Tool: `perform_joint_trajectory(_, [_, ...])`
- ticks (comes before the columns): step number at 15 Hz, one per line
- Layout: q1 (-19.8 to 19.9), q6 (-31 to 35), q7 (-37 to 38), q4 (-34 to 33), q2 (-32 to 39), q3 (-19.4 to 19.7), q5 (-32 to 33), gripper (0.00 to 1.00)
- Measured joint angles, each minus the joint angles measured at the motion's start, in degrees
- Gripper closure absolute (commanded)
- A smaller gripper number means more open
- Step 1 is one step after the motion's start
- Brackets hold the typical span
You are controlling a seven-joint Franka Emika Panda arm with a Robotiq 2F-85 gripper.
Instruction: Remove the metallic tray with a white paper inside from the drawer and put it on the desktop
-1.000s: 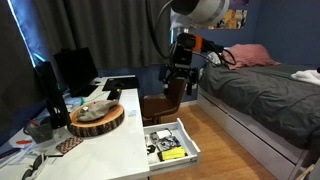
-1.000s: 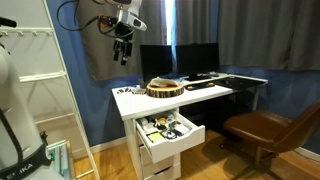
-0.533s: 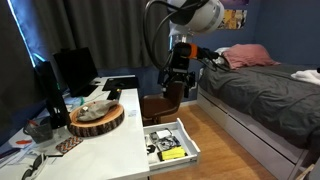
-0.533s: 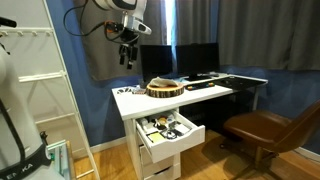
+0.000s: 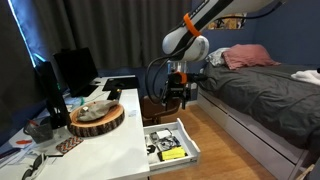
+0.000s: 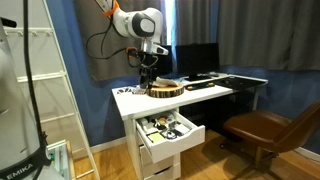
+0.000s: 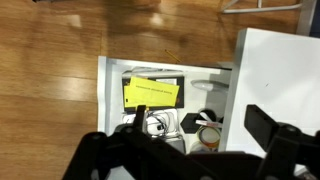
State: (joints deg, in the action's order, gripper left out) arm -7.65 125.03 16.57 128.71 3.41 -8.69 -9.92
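White tabletop (image 5: 118,140), white drawer (image 5: 173,141) pulled open beside it.

Exterior view, bed side. Claw (image 5: 178,93): lower than a second ago, hanging over the gap between tabletop edge and drawer, well clear of both. Its fingers are too small here to tell their spread. Drawer contents: yellow-and-black item (image 5: 171,153) at the near end. A pale grey shape at the far end is likely the tray (image 5: 161,134), paper not made out. Round wooden slab (image 5: 97,118) on the tabletop, unmoved.

Exterior view, ladder side. Claw (image 6: 147,72): has dropped and swung in toward the tabletop (image 6: 215,93), now just above the wooden slab (image 6: 165,88) as seen from here. Drawer (image 6: 168,132) open below, clutter inside as before. The tray cannot be told apart from it.

Wrist view. Claw (image 7: 197,135): fingers spread wide, nothing between them. The camera looks straight down into the drawer (image 7: 108,100). The yellow-and-black item (image 7: 152,93) sits uppermost with cables and a small roll (image 7: 208,121) below it. The dark claw body covers the lower part, where the tray would lie.

Reading: only the arm has moved and the contents are untouched. Approach under way, tray not yet gripped, placing on the tabletop wholly ahead.
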Motion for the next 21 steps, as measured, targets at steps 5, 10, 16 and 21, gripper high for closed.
perform_joint_trajectory(5, [0.1, 7.1, 2.1, -4.2, 9.8, 3.0, 7.1, 0.00])
perform_joint_trajectory(10, [-0.5, 13.2, 3.6, -8.5, 19.0, 5.7, 11.8, 0.00])
perform_joint_trajectory(16, [-0.9, 14.3, 3.6, -10.9, 22.5, 6.0, 11.9, 0.00])
perform_joint_trajectory(21, [-0.9, 14.3, 3.6, -11.0, 22.9, 6.2, 11.9, 0.00])
